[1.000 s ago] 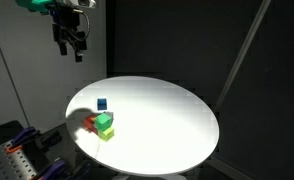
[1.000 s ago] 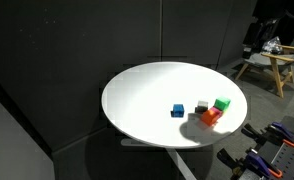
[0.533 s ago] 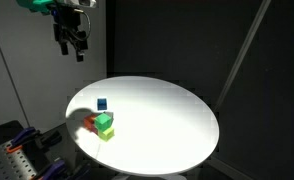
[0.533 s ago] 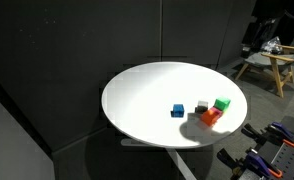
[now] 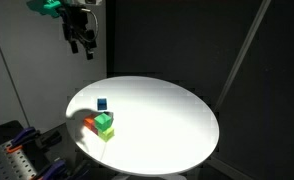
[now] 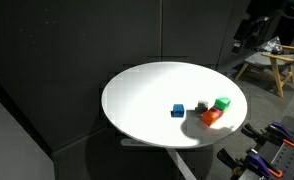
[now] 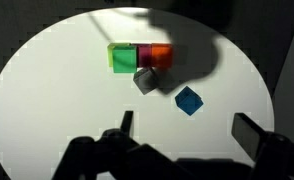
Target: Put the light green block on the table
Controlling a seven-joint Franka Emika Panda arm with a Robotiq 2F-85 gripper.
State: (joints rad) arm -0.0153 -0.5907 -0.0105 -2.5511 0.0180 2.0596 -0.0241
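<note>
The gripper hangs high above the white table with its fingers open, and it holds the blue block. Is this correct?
Not quite. The blue block lies on the table, not in the gripper, as the wrist view shows. The gripper does hang high above the table, its fingers open and empty.
</note>
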